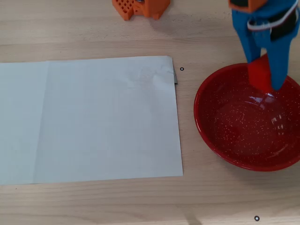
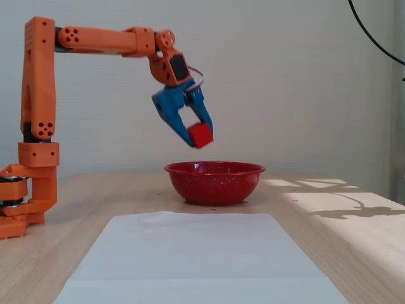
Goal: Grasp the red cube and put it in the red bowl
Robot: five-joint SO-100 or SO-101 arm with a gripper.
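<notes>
One cube (image 2: 200,134), one bowl (image 2: 214,183), one paper sheet (image 1: 89,119) and one arm (image 2: 95,41) are sitting in front of you on the desk (image 1: 70,28). You are seeing the blue gripper (image 2: 201,140) clamping the red cube between its two fingers, well above the bowl's rim in the fixed view.

Looking from overhead, you are finding the cube (image 1: 259,72) held by the gripper (image 1: 267,84) over the bowl's (image 1: 206,136) far part, just inside its rim, toward the right edge of the desk. That view is not telling you the height; the fixed view is showing clear air between cube and bowl. The fixed view is also giving you the whole orange arm, its column standing at the left and its forearm reaching level toward the bowl, while overhead you are seeing only a bit of the orange base (image 1: 140,7) at the desk's far edge.

Inside, the bowl is holding nothing but its white speckles and some bright reflections, as the overhead view is showing; the fixed view is looking at its outer wall only.

The white sheet (image 2: 190,253) is lying flat on the desk to the left of the bowl overhead, near it but not touching, with nothing on it. A few tiny dark marks (image 1: 182,69) are dotting the wood near the sheet's corner and near the front edge.
</notes>
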